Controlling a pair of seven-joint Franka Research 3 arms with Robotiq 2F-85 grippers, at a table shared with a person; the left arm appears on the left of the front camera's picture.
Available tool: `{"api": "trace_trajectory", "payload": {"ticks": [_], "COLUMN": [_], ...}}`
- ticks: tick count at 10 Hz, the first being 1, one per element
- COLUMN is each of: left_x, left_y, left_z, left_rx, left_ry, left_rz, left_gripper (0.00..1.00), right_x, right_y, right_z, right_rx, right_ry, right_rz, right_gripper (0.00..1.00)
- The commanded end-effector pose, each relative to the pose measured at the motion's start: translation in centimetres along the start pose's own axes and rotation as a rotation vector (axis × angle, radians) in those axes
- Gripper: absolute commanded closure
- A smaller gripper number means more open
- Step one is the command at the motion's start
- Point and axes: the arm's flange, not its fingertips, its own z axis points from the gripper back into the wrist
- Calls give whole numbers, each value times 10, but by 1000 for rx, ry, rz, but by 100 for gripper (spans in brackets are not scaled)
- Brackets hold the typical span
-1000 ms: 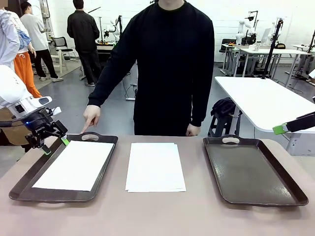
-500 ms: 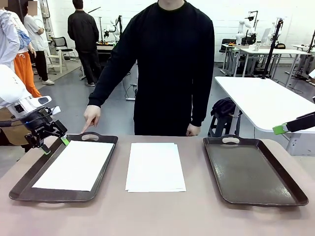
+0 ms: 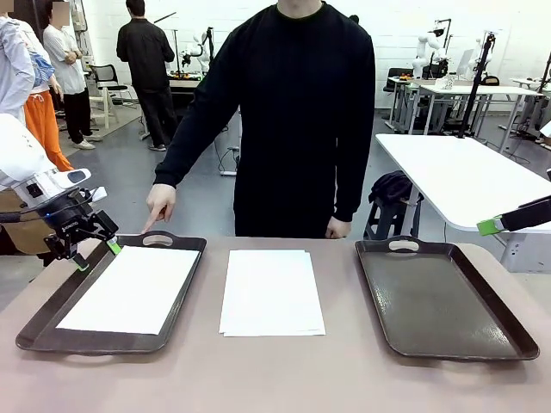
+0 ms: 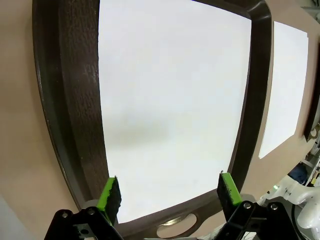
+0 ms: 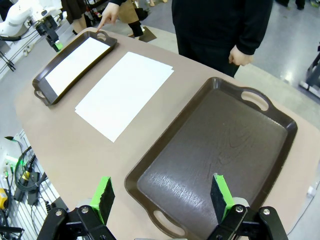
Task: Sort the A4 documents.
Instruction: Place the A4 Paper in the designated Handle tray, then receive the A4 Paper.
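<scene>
stack: A4 documents [image 3: 272, 291] are lying flat mid-tabletop [image 3: 275, 379], so I'm using them as the landmark
right tray [image 3: 439, 301]: sitting right of the stack, looking bare
right claw [image 5: 161, 190]: hanging further right of the stack, jaws gaping, carrying nothing
left tray [image 3: 86, 345]: sitting left of the stack, already holding one sheet [image 3: 131, 288]
left claw [image 3: 97, 255]: hovering far-left of the stack, wide open, empty
person's hand [image 3: 159, 206]: pointing down, beyond-left of the stack
change: nothing's really moving versus a second back; claws and finger are staying put
meaning: guessing one sheet is sorted and the stack is waiting for the next pick
</scene>
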Motion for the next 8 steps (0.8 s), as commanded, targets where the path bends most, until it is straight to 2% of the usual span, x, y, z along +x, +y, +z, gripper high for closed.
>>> {"api": "trace_trajectory", "payload": {"ticks": [1, 8], "left_x": [0, 0], "left_y": [0, 0], "left_z": [1, 1], "left_rx": [-3, -3], "left_ry": [5, 5], "left_rz": [-5, -5], "left_gripper": [0, 0], "right_x": [-1, -1], "right_y": [-1, -1], "right_z": [-2, -2], "right_rx": [18, 18], "right_ry": [-7, -7], "right_rz": [-3, -3], "right_gripper": [0, 0]}}
